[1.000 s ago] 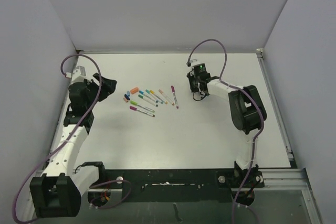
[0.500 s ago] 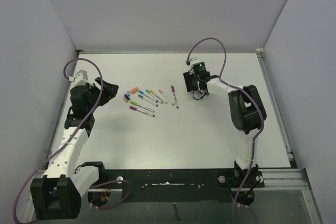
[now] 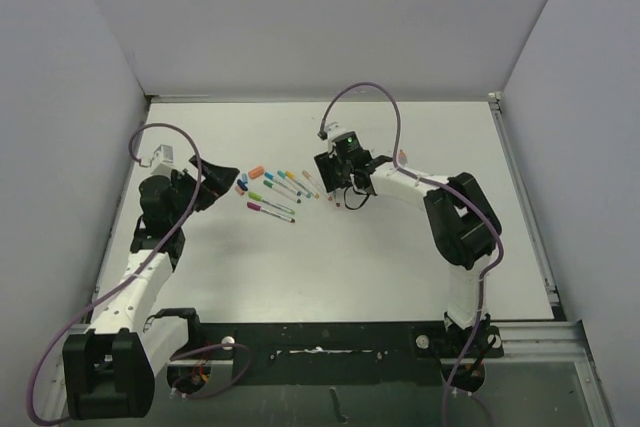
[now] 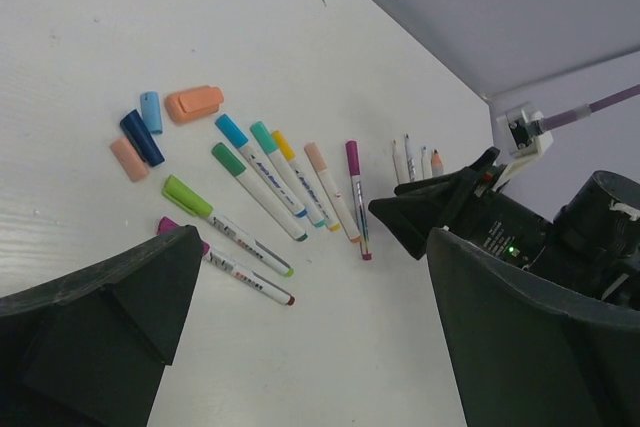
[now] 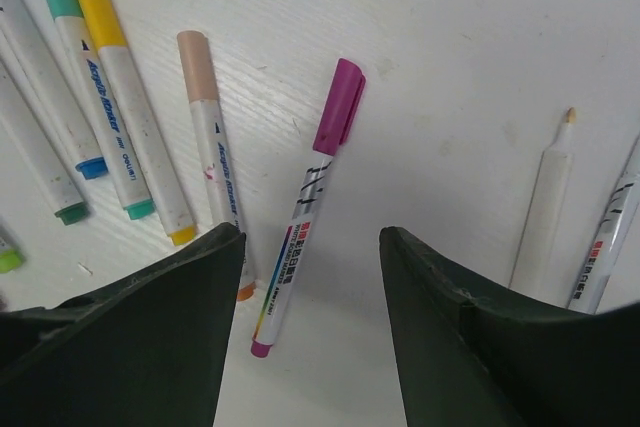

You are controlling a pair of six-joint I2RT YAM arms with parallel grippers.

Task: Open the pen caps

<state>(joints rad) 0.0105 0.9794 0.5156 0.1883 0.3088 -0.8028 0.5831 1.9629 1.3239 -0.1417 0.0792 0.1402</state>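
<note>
Your right pincer [image 5: 308,247] has just swung in and parted its jaws to a middling gap, holding nothing, so I judge another capped pen is lined up for a grasp. The magenta cap [image 5: 338,107] lies just ahead of the jaws, with its pen [image 5: 300,212] running back between them on the counter [image 5: 450,17]. Your left pincer [image 4: 312,247] has opened wide and is empty, with the loose caps [image 4: 193,103] ahead to its left.

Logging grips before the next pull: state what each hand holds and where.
Nothing is held. The left hand is open over the table; the right hand is open above the magenta-capped pen, not gripping it.
</note>
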